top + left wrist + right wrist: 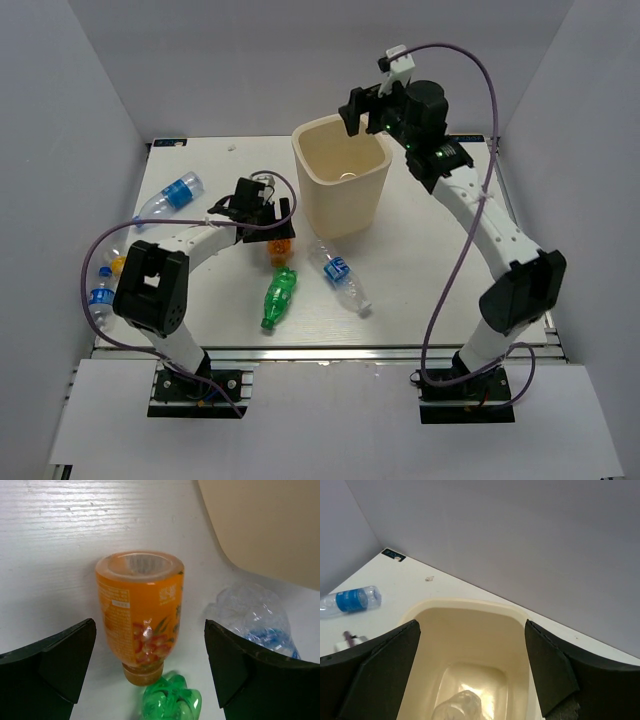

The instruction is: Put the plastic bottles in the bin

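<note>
Top external view, and the right gripper (pixel 366 115) hangs right over the cream bin (pixel 345 205), jaws spread wide, nothing between them. Right wrist camera looks at a slant into the bin: one crumpled clear bottle (pixel 457 705) lies on its floor. Over to the left gripper (pixel 268 222), low over the table (pixel 430 280), jaws parted wide with the orange bottle (pixel 142 615) lying between them, untouched on either side. The green bottle (pixel 279 297) lies just beside the orange one's neck end, and a clear bottle (pixel 340 278) lies beside that, near the bin's foot. A blue-labelled bottle (pixel 172 196) lies well apart at the far left.
</note>
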